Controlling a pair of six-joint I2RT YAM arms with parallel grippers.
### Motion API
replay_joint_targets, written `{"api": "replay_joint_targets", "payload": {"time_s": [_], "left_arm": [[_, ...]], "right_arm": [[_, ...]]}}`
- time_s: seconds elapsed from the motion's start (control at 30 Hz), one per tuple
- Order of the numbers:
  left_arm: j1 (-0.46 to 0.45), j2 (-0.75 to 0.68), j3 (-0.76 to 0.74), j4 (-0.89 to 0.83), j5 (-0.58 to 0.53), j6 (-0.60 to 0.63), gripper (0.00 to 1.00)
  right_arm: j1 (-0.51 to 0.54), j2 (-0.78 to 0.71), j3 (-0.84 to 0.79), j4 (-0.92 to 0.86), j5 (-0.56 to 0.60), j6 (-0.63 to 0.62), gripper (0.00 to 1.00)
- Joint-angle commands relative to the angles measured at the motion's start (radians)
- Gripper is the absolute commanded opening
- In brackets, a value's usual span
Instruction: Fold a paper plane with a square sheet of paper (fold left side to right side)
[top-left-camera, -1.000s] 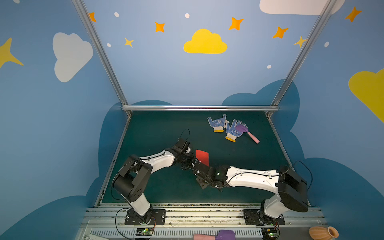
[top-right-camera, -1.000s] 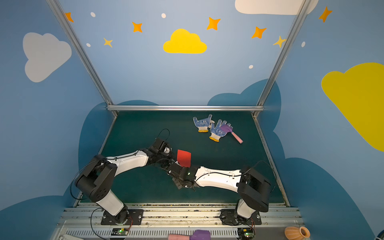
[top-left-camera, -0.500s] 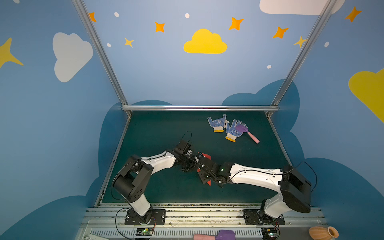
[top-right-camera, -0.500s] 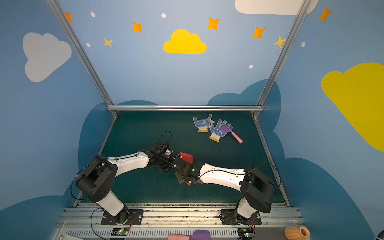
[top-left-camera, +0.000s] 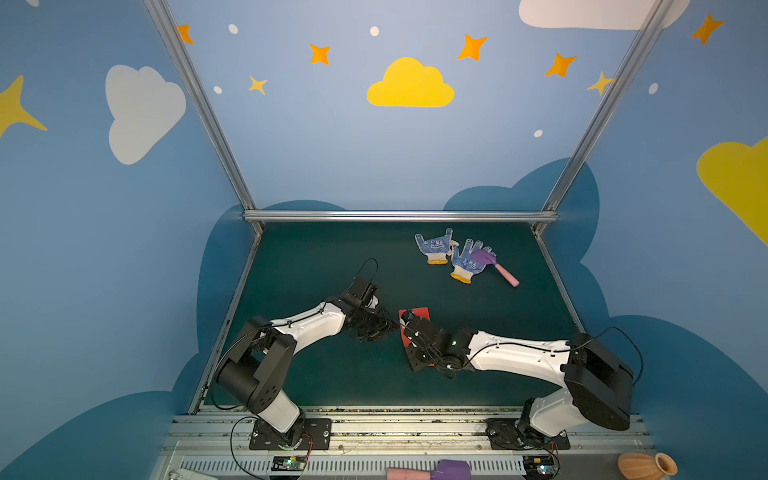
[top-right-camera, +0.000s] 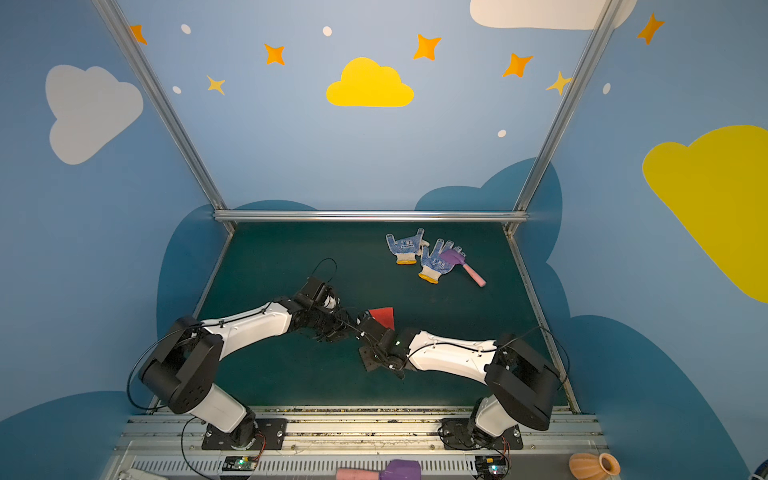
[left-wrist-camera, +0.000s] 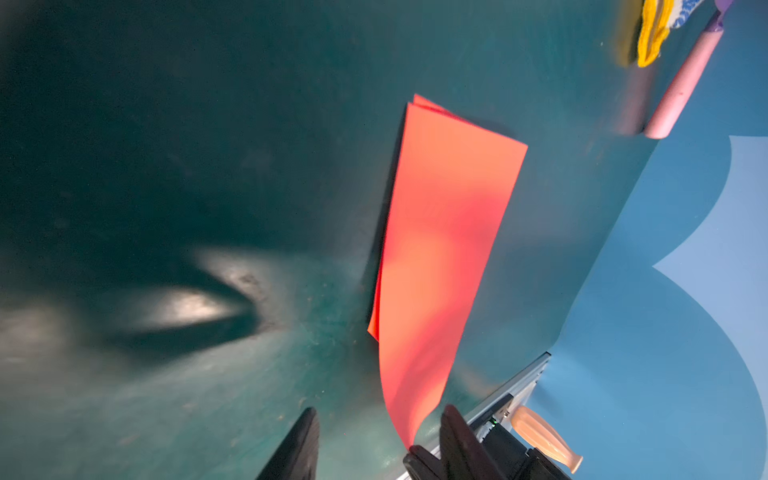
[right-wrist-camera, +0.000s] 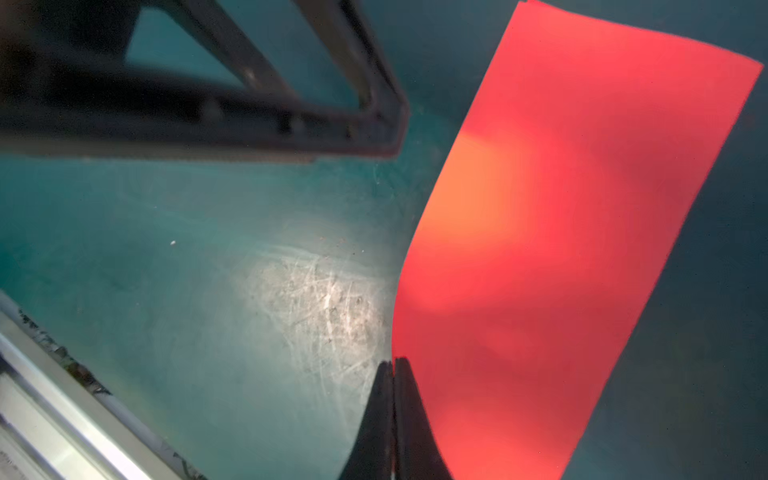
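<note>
Compared with a second ago, the left tool (left-wrist-camera: 378, 442) has let go. Its fingers now stand apart and empty, just left of the square sheet of paper (top-left-camera: 417, 316). The sheet lies folded double on the green surface (top-left-camera: 324, 270), mid-frame in both top views, with one corner lifted. The right tool (right-wrist-camera: 392, 399) stays clenched on the sheet's edge.

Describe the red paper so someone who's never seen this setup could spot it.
Inside the blue booth with painted clouds, find the dark green mat. Where the left arm and right arm meet near its middle lies the red sheet of paper. It is the only bright red thing there, thin and folded double, unlike the blue-dotted gloves and purple-and-pink toy hammer farther back.
</note>
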Motion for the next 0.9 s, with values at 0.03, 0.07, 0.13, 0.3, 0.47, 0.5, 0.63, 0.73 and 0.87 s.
{"api": "replay_joint_targets", "payload": {"time_s": [0.03, 0.07, 0.13, 0.3, 0.47, 0.5, 0.63, 0.73, 0.87], "left_arm": [[0.007, 0.039, 0.094, -0.064, -0.008, 0.073, 0.40], [0.007, 0.061, 0.122, -0.068, 0.001, 0.082, 0.35], [0.003, 0.107, 0.180, -0.077, 0.017, 0.102, 0.26], [-0.028, 0.245, 0.324, -0.093, 0.071, 0.145, 0.12], [-0.066, 0.389, 0.457, -0.145, 0.111, 0.200, 0.06], [-0.070, 0.414, 0.478, -0.159, 0.111, 0.212, 0.05], [-0.071, 0.474, 0.506, -0.199, 0.095, 0.250, 0.04], [-0.069, 0.492, 0.503, -0.216, 0.077, 0.270, 0.04], [-0.069, 0.511, 0.481, -0.215, 0.061, 0.286, 0.04]], "right_arm": [[-0.008, -0.049, -0.027, 0.027, -0.034, -0.007, 0.00], [-0.009, -0.055, -0.034, 0.030, -0.039, -0.008, 0.00], [-0.013, -0.062, -0.042, 0.034, -0.045, -0.007, 0.00], [-0.018, -0.053, -0.046, 0.044, -0.066, -0.005, 0.00], [-0.020, -0.039, -0.045, 0.054, -0.076, 0.000, 0.00], [-0.020, -0.038, -0.044, 0.055, -0.078, 0.001, 0.00], [-0.030, -0.040, -0.046, 0.056, -0.082, -0.001, 0.00], [-0.047, -0.046, -0.055, 0.058, -0.090, -0.002, 0.00], [-0.087, -0.055, -0.074, 0.066, -0.111, -0.007, 0.00]]}}
